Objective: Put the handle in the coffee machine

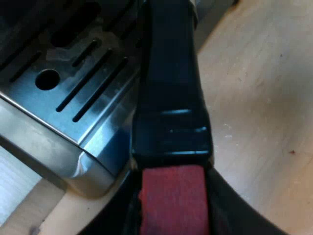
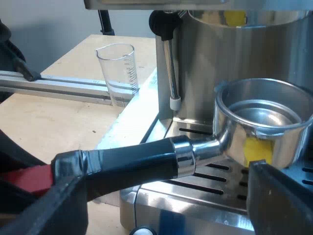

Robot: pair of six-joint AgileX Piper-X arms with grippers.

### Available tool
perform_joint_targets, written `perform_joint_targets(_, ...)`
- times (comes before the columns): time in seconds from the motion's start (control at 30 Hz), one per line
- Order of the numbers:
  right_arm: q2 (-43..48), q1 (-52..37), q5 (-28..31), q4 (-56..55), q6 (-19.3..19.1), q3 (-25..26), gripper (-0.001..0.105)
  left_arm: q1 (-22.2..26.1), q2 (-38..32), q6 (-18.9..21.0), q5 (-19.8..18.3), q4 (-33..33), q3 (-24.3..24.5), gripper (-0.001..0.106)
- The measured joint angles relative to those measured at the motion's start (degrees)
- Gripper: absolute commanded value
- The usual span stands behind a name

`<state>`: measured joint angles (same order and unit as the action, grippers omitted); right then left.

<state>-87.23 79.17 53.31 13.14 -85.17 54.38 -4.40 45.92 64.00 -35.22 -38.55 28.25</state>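
Left gripper (image 1: 173, 215) clamps the red end (image 1: 171, 191) of the holder (image 2: 146, 164); its basket (image 2: 274, 142) hangs above the drip tray (image 1: 73, 83). Right gripper (image 2: 168, 200) gapes wide.

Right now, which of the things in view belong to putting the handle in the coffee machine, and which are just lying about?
For the job:
- round metal holder with a dark, red-ended handle, held above the slotted drip tray
- shiny steel espresso machine

Lying about:
- clear graduated measuring glass
- grey metal rail
- pale wooden table
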Motion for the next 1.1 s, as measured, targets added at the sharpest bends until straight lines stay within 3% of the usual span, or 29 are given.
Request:
perform_joint_targets(0.5,0.00,0.00,0.00,0.32,0.00,0.00,0.069,2.72,1.42,-3.05,-0.11,0.48,0.00,0.000)
perform_joint_targets(0.8,0.00,0.00,0.00,0.32,0.00,0.00,0.069,8.96,1.60,-3.14,-1.07,0.48,0.00,0.000)
perform_joint_targets(0.93,0.00,0.00,0.00,0.32,0.00,0.00,0.069,11.76,1.60,-3.96,-3.47,0.48,0.00,0.000)
perform_joint_targets(1.1,0.00,0.00,0.00,0.32,0.00,0.00,0.069,13.05,1.60,-5.95,-3.72,0.48,0.00,0.000)
